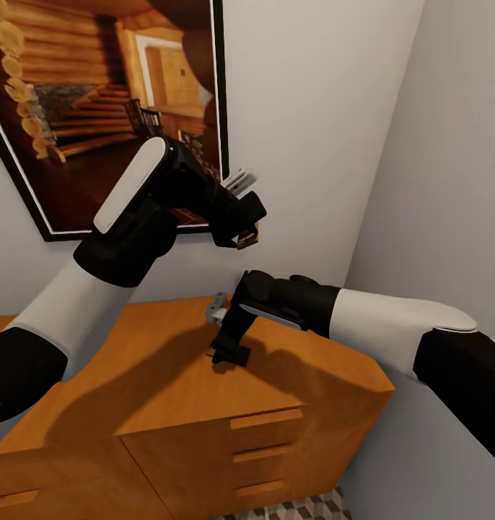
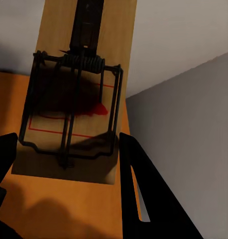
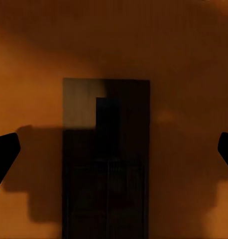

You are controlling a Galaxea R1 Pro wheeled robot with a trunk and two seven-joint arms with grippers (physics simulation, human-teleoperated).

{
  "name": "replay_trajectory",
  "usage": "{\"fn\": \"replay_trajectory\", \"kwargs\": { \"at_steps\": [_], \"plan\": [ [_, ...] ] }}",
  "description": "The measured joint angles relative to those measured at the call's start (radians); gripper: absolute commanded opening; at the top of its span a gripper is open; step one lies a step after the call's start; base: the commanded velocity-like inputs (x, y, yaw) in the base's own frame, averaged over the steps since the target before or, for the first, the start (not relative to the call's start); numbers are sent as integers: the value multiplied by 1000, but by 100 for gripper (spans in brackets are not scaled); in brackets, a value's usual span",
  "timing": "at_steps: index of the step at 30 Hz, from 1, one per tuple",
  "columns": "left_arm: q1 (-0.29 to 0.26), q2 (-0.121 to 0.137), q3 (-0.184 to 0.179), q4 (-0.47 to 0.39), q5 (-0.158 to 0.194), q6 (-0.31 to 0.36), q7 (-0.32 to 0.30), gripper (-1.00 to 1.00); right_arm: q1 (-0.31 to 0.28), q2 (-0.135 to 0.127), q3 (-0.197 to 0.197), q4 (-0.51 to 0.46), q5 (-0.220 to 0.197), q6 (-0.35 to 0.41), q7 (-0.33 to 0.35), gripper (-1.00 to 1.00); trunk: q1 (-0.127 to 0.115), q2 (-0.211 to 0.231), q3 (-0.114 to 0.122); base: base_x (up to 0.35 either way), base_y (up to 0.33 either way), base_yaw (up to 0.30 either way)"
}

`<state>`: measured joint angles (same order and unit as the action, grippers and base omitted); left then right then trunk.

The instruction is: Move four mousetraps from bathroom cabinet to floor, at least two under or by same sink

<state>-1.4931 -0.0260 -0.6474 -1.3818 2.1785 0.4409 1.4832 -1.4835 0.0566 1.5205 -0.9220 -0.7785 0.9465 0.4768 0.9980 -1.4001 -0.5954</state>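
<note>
L gripper (image 1: 246,237) is clamped on a mousetrap (image 2: 76,99): in the left wrist view its two dark fingers (image 2: 144,194) sit either side of the trap's lower end, the wooden board standing up between them w/ wire spring, bar and a red mark on its face. In the head view that trap is just a small brown bit at the gripper tip, held up in the air in front of the wall, just beside the lower R corner of a framed picture (image 1: 96,94) of a log-cabin interior.

R gripper (image 1: 230,355) points down at the cabinet top (image 1: 168,390), jaws apart: in the right wrist view the two fingertips (image 3: 4,149) sit at opposite edges w/ nothing between them but a 2nd mousetrap (image 3: 106,159), lying flat on the orange wood in deep shadow, detail hard to make out. Can't tell if the fingers touch the wood or the trap.

Outward: L arm comes in from the lower left, raised, white forearm and black wrist; R arm comes in from the right, low over the cabinet. Cabinet is orange wood w/ drawers (image 1: 269,451) on its front, tucked into a corner of pale grey walls (image 1: 435,180). A sliver of the bathroom floor (image 1: 305,507) w/ cube-pattern tiles shows at the cabinet's foot
</note>
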Motion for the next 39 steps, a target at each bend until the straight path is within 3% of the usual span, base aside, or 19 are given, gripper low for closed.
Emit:
{"fn": "replay_trajectory", "kwargs": {
  "at_steps": [8,17,24,29,30,34,36,39],
  "plan": [
    [2,-1,1,-1,0,-3,-1,-100,0,0,0,0,0,0,0,100,0,0,0,0,0,0],
    [2,-1,2,1,0,-4,-1,-100,-1,-1,-1,0,-3,1,-2,100,34,-63,-28,0,0,0],
    [2,-2,3,0,0,-4,-1,-100,-1,-2,-41,0,-7,3,-1,100,61,-112,-50,0,0,0],
    [2,-2,3,-1,0,-4,-1,-100,-1,-2,-42,0,-8,3,-1,100,61,-112,-50,0,0,0],
    [2,-2,3,-1,0,-4,-1,-100,-1,-2,-42,1,-8,3,-1,-100,61,-112,-50,0,0,0],
    [2,-2,3,-2,0,-4,-1,-100,0,-1,-39,-1,-25,6,1,-100,61,-112,-50,0,0,0],
    [2,-2,3,-2,0,-4,-1,-100,-1,-1,-43,0,0,1,4,-100,61,-112,-50,0,0,0],
    [2,-1,3,-2,0,-4,-1,-100,-1,-1,-43,0,0,2,4,-100,61,-112,-50,0,0,0]
  ]
}}
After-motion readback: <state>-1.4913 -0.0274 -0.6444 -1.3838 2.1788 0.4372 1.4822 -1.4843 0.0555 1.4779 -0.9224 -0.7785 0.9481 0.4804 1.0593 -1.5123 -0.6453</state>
